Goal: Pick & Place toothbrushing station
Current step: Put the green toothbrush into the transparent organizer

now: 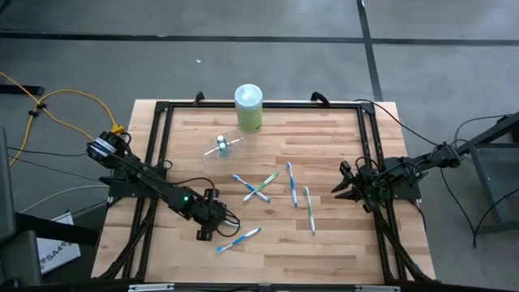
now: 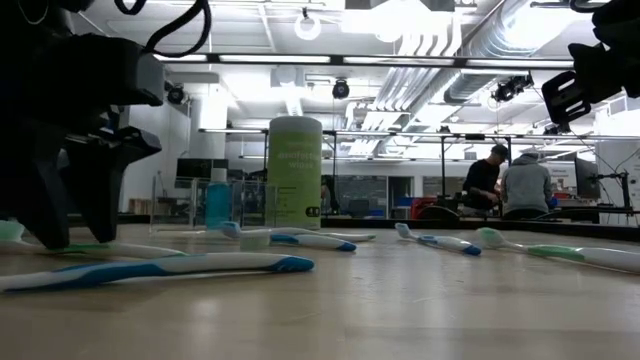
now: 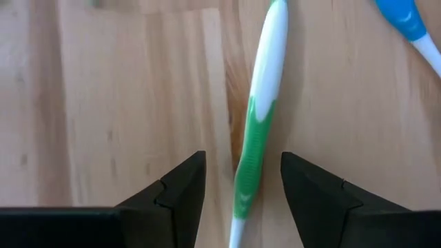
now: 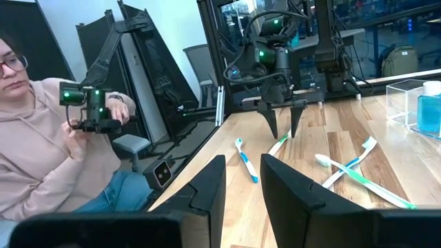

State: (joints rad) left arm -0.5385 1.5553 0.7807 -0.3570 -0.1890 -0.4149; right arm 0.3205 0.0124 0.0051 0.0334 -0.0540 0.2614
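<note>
Several slim toothbrushes lie flat on the wooden table: a blue one (image 1: 238,238) near the front, a crossed pair (image 1: 259,188) mid-table, and two more (image 1: 290,182) (image 1: 309,209) to their right. A small clear cup (image 1: 219,148) with something blue inside stands farther back. My left gripper (image 1: 207,227) is open and low over the table, pointing down. Its fingers stand on either side of a green-and-white toothbrush (image 3: 265,76) without touching it. In the left wrist view the gripper (image 3: 241,162) straddles the green grip. My right gripper (image 1: 347,188) is open and empty at the table's right side.
A tall canister with a green lid (image 1: 248,108) stands at the table's far edge behind the cup. A black frame (image 1: 162,109) runs round the tabletop. A person (image 4: 41,138) sits beyond the table's front edge holding a controller. Bare wood lies at the front right.
</note>
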